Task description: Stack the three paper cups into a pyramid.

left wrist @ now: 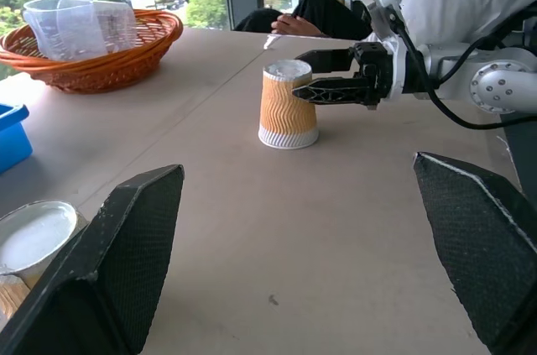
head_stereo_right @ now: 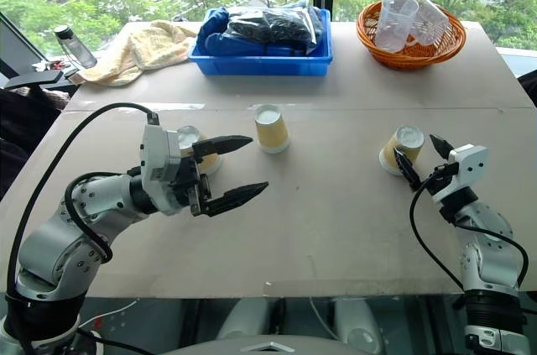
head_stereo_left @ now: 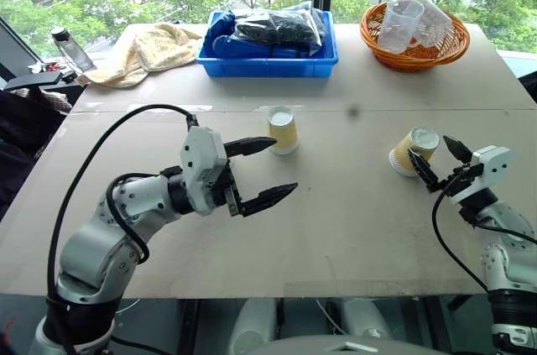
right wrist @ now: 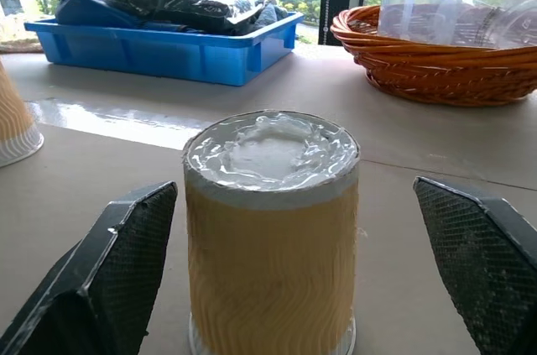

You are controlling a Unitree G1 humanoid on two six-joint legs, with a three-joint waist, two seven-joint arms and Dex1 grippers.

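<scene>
Three paper cups stand upside down, apart, on the table. Left gripper hovers spread wide. Right gripper, also spread, flanks one cup.

Left arm hides 1 paper cup partly

Three paper cups stand inverted on the table; both grippers hover with fingers spread.
</scene>
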